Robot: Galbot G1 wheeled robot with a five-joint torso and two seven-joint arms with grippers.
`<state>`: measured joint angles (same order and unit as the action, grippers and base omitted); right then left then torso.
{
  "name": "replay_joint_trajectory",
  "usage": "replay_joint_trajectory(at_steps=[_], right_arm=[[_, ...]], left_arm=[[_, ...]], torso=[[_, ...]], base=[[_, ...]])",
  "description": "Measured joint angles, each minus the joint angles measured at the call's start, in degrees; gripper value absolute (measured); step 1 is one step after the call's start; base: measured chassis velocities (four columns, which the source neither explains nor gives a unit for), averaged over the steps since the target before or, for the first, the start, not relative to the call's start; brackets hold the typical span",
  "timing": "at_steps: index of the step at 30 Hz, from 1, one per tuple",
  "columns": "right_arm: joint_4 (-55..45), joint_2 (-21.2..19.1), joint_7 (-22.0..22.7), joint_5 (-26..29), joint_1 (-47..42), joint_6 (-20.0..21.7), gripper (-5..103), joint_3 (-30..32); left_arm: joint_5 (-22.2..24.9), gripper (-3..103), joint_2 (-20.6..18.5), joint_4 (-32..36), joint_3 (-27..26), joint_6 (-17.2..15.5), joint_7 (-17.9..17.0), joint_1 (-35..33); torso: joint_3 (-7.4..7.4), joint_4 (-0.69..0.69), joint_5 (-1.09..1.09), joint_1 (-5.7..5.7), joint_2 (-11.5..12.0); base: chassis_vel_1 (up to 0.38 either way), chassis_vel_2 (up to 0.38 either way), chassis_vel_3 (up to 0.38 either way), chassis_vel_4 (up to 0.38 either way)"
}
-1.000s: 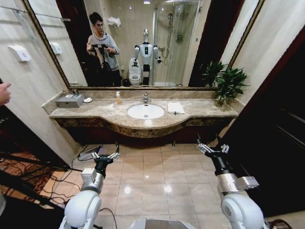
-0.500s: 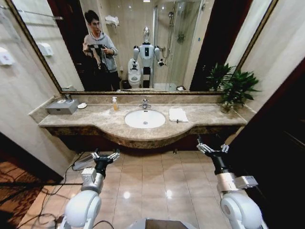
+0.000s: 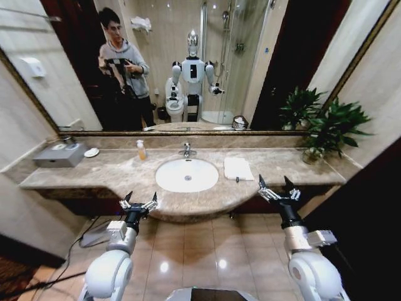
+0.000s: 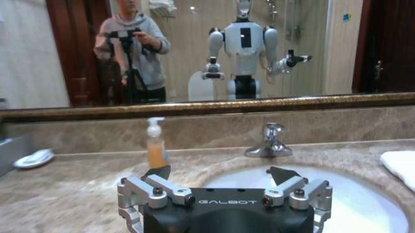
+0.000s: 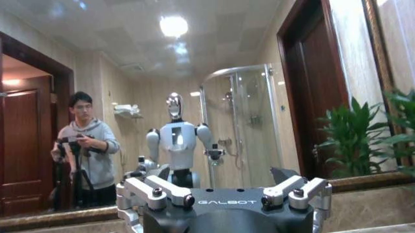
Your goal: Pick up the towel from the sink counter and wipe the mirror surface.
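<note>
both tools are spread wide and empty: the right tool (image 3: 275, 186) hangs at the bench's front edge, near the towel (image 3: 238, 168); the left tool (image 3: 138, 201) hangs in front of the bulging rim. this looks like the approach step. next the right tool must move over the bench (image 3: 113, 172) edge; the basin (image 3: 187, 175) lies beside the towel and the mirror (image 3: 263, 63) stands behind.

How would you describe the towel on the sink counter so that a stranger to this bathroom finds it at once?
Start at the sink counter under the mirror and find the white oval basin. The towel lies flat just right of it, a small white folded cloth, soft and rectangular, unlike the round dish far to the left.
</note>
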<state>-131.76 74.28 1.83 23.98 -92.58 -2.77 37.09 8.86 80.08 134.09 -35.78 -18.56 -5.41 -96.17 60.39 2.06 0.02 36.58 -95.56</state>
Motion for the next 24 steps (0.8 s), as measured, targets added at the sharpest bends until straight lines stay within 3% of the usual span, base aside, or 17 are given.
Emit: replay_joint_trajectory(at_steps=[1,2,7,11,24], right_arm=[[-0.55,-0.19,0.58,0.52,0.18,1.42,100,-0.3],[-0.73,-0.66,1.19,1.14,0.48,3.12,100,-0.55],[0.74,-2.01,1.57,1.78,1.9,5.21,100,-0.92],[5.45,-4.29,2.15,5.44,7.28,9.42,100,-2.1],[19.83,-7.74,2.06,9.14,22.27,12.97,100,-8.56]], left_arm=[[0.0,100,0.0,0.0,-0.01,0.0,0.0,0.0],[0.0,100,0.0,0.0,0.0,0.0,0.0,0.0],[0.0,100,-0.01,0.0,0.0,0.0,0.0,0.0],[0.0,100,0.0,0.0,0.0,0.0,0.0,-0.05],[0.0,100,0.0,0.0,-0.01,0.0,0.0,-0.01]], torso=[[0.0,0.01,-0.06,0.01,0.0],[0.0,0.0,0.02,-0.01,0.0],[-0.02,-0.05,-0.02,-0.08,-0.02],[-0.04,0.03,-0.02,-0.14,-0.05],[-0.01,0.0,-0.03,-0.04,-0.03]], base=[[-0.141,0.128,0.098,-0.108],[-0.068,0.097,0.014,-0.047],[-0.04,0.03,-0.047,-0.009],[0.075,-0.032,-0.047,0.036],[0.008,-0.005,-0.003,0.009]])
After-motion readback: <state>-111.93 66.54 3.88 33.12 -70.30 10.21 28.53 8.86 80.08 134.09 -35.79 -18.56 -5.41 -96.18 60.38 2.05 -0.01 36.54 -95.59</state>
